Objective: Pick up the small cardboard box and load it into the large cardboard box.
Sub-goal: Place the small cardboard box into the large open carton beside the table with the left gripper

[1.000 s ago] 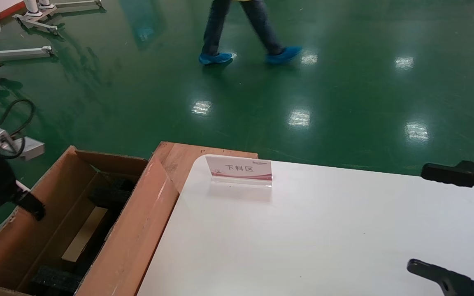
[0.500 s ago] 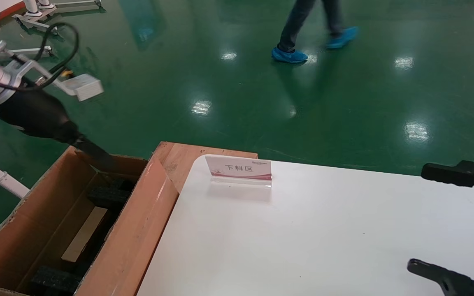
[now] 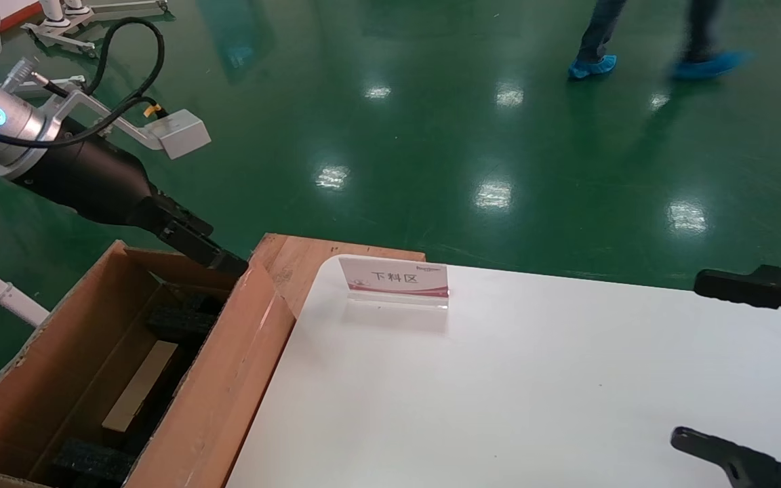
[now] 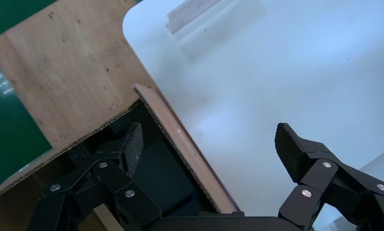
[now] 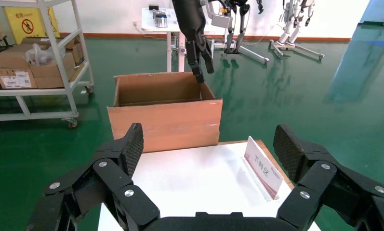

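Observation:
The large cardboard box (image 3: 221, 386) stands open on the floor to the left of the white table, with black foam blocks (image 3: 180, 322) at its bottom. Between the blocks lies a flat pale tan strip (image 3: 139, 386), which looks like the small cardboard box, though I cannot be sure. My left gripper (image 3: 217, 256) hangs open and empty just above the box's far right corner; in the left wrist view the left gripper (image 4: 209, 139) straddles the box's wall edge (image 4: 180, 144). My right gripper (image 3: 687, 358) stays open over the table's right side, also empty in the right wrist view (image 5: 206, 139).
A white table (image 3: 533, 393) carries an upright sign card (image 3: 394, 279). A wooden board (image 3: 309, 254) shows under its far left corner. A person in blue shoe covers (image 3: 594, 66) walks across the green floor behind. A shelf cart with cartons (image 5: 35, 62) stands beyond the box.
My left gripper has risen out of the large box from its left wall and moved to its far right corner. The person has walked to the right. The right arm has not moved.

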Available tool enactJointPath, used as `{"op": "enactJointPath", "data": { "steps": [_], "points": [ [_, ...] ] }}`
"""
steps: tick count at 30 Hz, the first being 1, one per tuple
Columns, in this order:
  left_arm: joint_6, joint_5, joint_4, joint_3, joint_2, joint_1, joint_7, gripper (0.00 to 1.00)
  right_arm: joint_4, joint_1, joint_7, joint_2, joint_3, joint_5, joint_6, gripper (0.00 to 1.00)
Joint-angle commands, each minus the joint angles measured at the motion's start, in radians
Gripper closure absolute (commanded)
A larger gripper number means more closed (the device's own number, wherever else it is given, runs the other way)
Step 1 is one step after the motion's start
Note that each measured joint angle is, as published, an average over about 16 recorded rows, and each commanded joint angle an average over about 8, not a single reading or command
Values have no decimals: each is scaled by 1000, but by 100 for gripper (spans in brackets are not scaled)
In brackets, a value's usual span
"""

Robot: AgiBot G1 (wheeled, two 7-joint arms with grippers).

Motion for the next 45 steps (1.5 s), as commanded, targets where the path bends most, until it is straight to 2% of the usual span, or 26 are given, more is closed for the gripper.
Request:
{"op": "enactJointPath", "data": {
  "steps": [1, 45],
  "points": [
    [-2, -1, -11, -18, -2, 11, 3, 0, 0, 0, 0, 0, 0, 0, 0, 0],
    [38, 22, -589, -1503, -126, 994, 325, 0, -1, 1, -1, 1, -2, 1, 1, 0]
  ]
}}
